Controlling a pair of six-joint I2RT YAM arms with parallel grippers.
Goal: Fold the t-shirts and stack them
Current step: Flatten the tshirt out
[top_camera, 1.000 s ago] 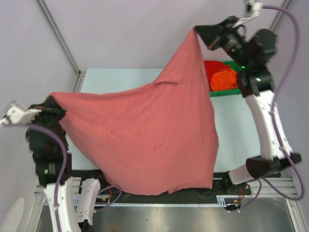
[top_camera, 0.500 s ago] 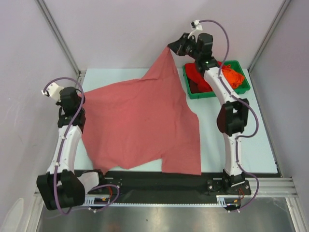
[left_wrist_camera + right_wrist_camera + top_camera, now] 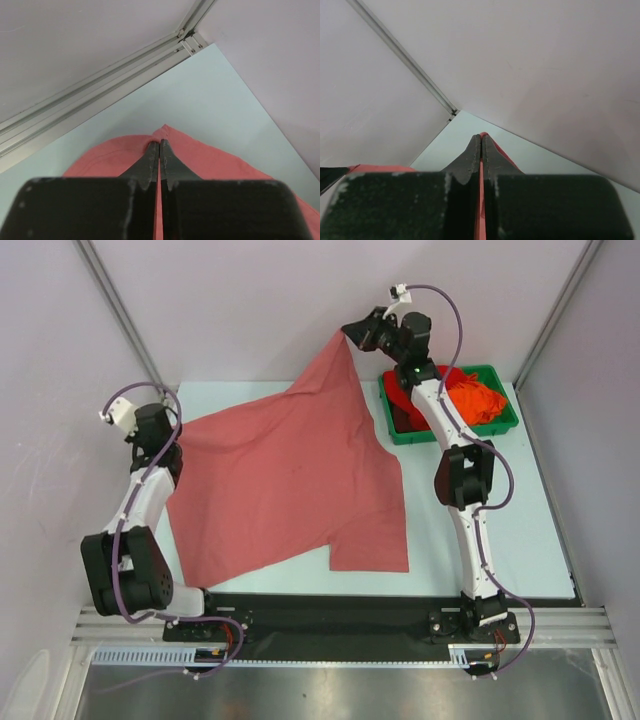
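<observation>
At the left edge of the table [image 3: 500, 510] the left gripper [image 3: 180, 428] clamps a corner of the salmon t-shirt [image 3: 290, 480], which spreads across the middle. The right gripper [image 3: 349, 334] pinches its raised far corner above the far edge.

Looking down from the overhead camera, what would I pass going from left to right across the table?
The left arm, salmon t-shirt, bright red t-shirt, orange t-shirt, the last two in the green tray.

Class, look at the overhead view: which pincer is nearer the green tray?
Right. The right pincer holds the salmon shirt's corner up beside the green tray; the left pincer grips the shirt's edge across the table.
</observation>
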